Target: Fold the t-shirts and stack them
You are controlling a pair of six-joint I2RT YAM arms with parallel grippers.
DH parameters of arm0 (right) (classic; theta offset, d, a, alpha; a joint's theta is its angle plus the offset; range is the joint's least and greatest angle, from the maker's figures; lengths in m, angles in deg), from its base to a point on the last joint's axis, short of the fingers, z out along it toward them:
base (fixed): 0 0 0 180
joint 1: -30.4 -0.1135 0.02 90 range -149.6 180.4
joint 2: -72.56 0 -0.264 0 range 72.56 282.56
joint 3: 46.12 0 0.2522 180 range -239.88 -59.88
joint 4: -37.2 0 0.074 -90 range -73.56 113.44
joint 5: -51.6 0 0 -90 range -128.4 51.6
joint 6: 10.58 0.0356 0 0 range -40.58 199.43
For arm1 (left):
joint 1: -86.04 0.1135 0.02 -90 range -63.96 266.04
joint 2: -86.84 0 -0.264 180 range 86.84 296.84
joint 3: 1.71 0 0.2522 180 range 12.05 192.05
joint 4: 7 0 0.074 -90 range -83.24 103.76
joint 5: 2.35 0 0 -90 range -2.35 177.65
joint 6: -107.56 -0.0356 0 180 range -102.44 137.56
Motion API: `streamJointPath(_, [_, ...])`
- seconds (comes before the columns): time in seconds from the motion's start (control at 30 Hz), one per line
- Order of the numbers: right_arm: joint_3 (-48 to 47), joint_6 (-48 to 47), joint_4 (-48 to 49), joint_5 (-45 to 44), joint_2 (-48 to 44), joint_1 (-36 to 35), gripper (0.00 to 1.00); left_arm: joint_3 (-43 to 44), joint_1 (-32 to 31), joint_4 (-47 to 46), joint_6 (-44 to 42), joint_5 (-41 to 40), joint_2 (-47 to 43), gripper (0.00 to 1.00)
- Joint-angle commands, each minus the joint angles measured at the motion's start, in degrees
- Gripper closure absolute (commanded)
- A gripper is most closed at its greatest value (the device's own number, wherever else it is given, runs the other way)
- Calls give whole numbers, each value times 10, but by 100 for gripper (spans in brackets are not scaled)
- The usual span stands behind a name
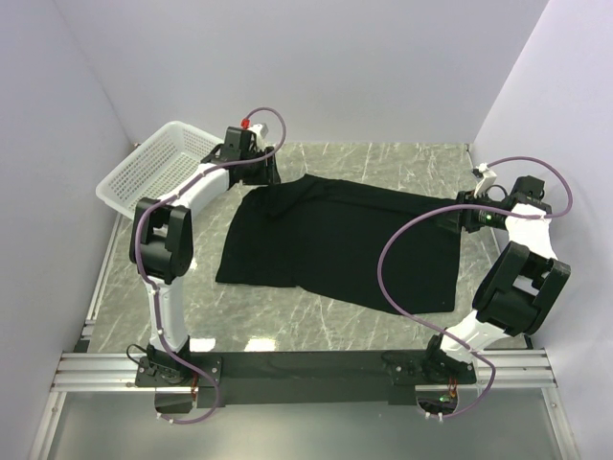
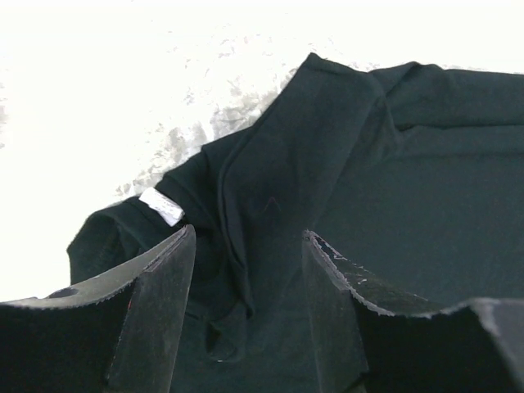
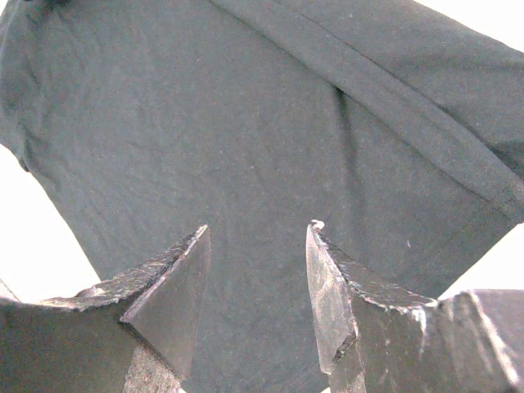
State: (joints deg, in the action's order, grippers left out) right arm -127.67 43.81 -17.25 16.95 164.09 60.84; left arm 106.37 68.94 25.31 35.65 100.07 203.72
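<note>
One black t-shirt [image 1: 335, 240] lies spread out on the marble table, rumpled at its far-left corner. My left gripper [image 1: 271, 182] sits at that bunched corner. In the left wrist view its jaws [image 2: 250, 233] stand apart over a fold of the black cloth [image 2: 393, 180], next to a small white label [image 2: 161, 206]. My right gripper [image 1: 450, 216] is at the shirt's right edge. In the right wrist view it [image 3: 259, 228] stands part open well above flat cloth [image 3: 205, 106], with a stitched hem band [image 3: 393, 106] running across beyond the fingertips.
A white mesh basket [image 1: 158, 168] stands at the far left, tilted against the wall behind the left arm. Bare marble table [image 1: 364, 321] shows in front of the shirt. White walls close in on three sides.
</note>
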Motion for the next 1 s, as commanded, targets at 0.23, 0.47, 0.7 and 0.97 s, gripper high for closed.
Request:
streamJointPath(0.23, [-2, 0, 9, 10, -12, 5, 43, 46, -16, 30, -31, -36, 0, 46])
streamJointPath(0.47, [-2, 2, 9, 12, -10, 6, 43, 58, -30, 58, -33, -61, 16, 51])
streamJointPath(0.7, [-3, 0, 7, 13, -13, 6, 43, 83, -48, 87, -50, -122, 36, 59])
streamJointPath(0.97, [-6, -3, 3, 18, -18, 8, 43, 95, -65, 92, -78, -162, 42, 85])
